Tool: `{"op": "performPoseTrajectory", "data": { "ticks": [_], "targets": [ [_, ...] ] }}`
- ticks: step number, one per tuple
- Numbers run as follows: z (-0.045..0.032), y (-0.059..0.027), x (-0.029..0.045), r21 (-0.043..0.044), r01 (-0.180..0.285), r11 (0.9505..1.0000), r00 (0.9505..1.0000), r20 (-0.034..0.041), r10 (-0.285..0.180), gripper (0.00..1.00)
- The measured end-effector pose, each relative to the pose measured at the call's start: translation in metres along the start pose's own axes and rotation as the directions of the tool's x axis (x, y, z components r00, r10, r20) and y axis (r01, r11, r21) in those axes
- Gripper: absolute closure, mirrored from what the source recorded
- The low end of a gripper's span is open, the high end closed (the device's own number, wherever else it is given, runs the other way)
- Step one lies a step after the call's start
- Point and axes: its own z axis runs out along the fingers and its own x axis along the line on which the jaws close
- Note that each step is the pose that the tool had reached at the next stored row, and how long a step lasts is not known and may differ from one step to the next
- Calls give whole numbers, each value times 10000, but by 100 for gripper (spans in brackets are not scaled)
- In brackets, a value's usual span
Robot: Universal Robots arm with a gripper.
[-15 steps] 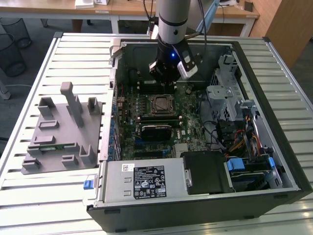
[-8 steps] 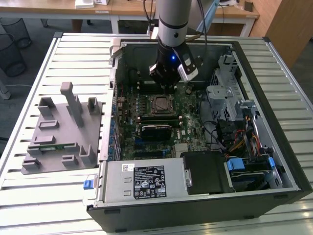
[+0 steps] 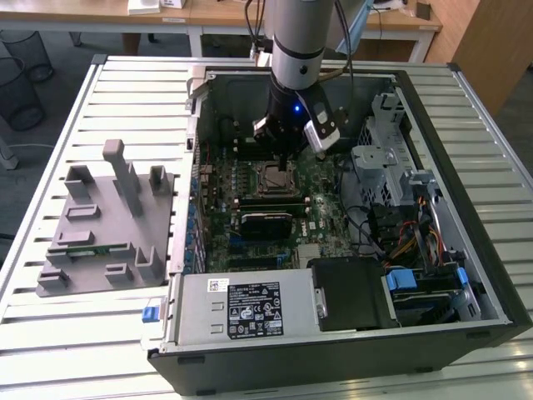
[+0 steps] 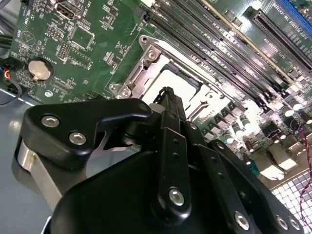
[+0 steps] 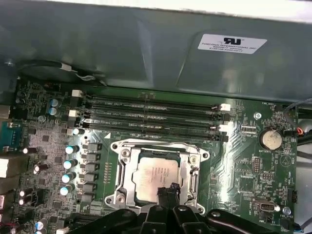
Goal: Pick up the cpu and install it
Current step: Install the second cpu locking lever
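Note:
The cpu point(image 5: 154, 174) lies flat in the metal-framed socket point(image 5: 126, 165) on the green motherboard, its silver top facing up. In the second wrist view the cpu point(image 4: 179, 82) shows as a pale square past the black fingers point(image 4: 168, 105). My gripper point(image 5: 167, 191) hangs low over the cpu's edge with its fingers pressed together and nothing between them. Whether the tips touch the chip I cannot tell. In the exterior view the gripper point(image 3: 280, 143) is inside the open computer case, just above the socket point(image 3: 276, 177).
Memory slots point(image 5: 151, 114) run beside the socket, with a coin battery point(image 5: 271, 139) nearby. The case wall point(image 5: 146, 44) stands close behind. A grey fixture tray point(image 3: 108, 225) with a green memory stick point(image 3: 87, 247) is at the exterior view's left. Power supply point(image 3: 241, 308) and drive cage point(image 3: 391, 175) crowd the case.

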Motion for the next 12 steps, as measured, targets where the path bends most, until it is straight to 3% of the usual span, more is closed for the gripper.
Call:
{"op": "performPoseTrajectory", "data": {
  "ticks": [12],
  "targets": [
    [-3, -38, 3, -2, -3, 10000, 10000, -28, 3, 89]
  ]
}}
